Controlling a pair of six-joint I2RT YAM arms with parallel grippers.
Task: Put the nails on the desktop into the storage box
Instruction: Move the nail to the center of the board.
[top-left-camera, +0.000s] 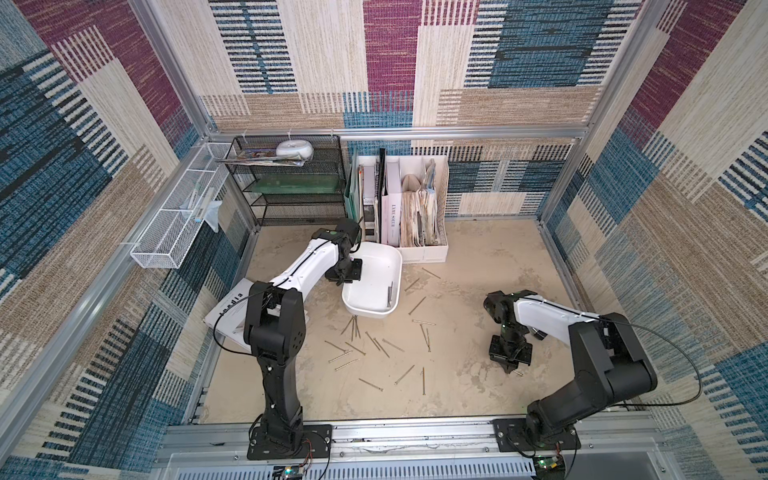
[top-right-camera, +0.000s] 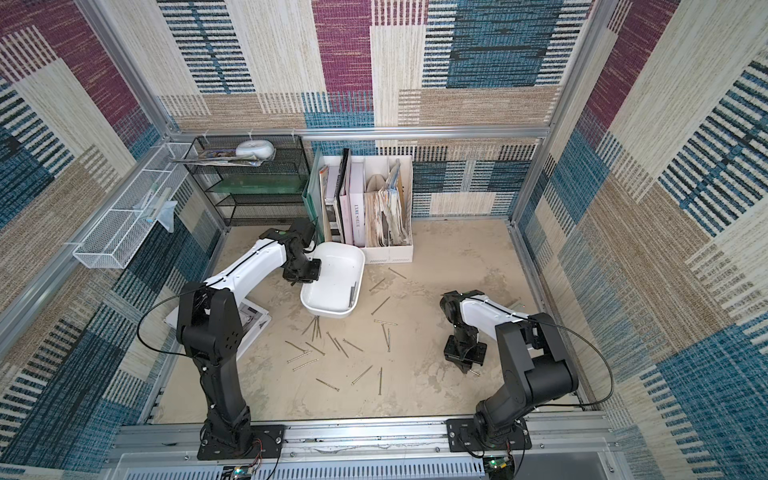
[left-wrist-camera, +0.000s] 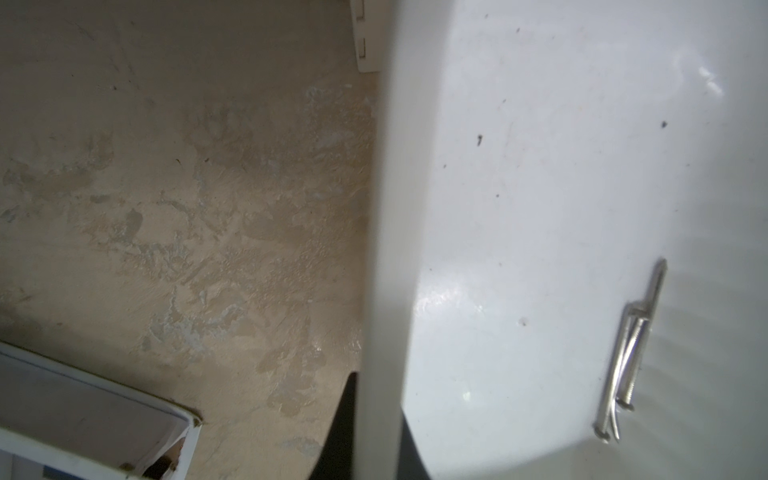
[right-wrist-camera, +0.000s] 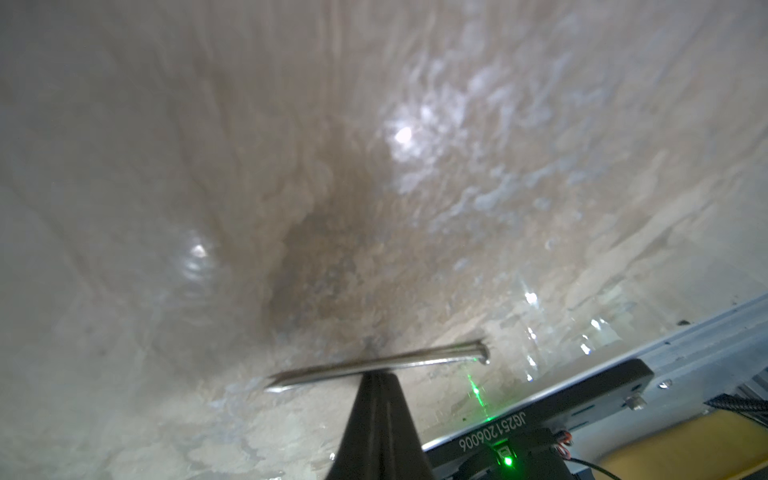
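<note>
A few nails (left-wrist-camera: 623, 361) lie in the box (top-left-camera: 376, 274), its rim pinched by the left pincer (top-left-camera: 346, 279); more scatter the worktop (top-left-camera: 469, 257) in front. The right wrist view alone shows plainly the right pincer (right-wrist-camera: 376, 376) pressed onto one nail (right-wrist-camera: 436, 357) — bare worktop around it, near the right edge.

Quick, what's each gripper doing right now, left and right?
Left gripper: closed, clamped on the rim of the storage box.
Right gripper: closed, holding one nail crosswise at its tip.
</note>
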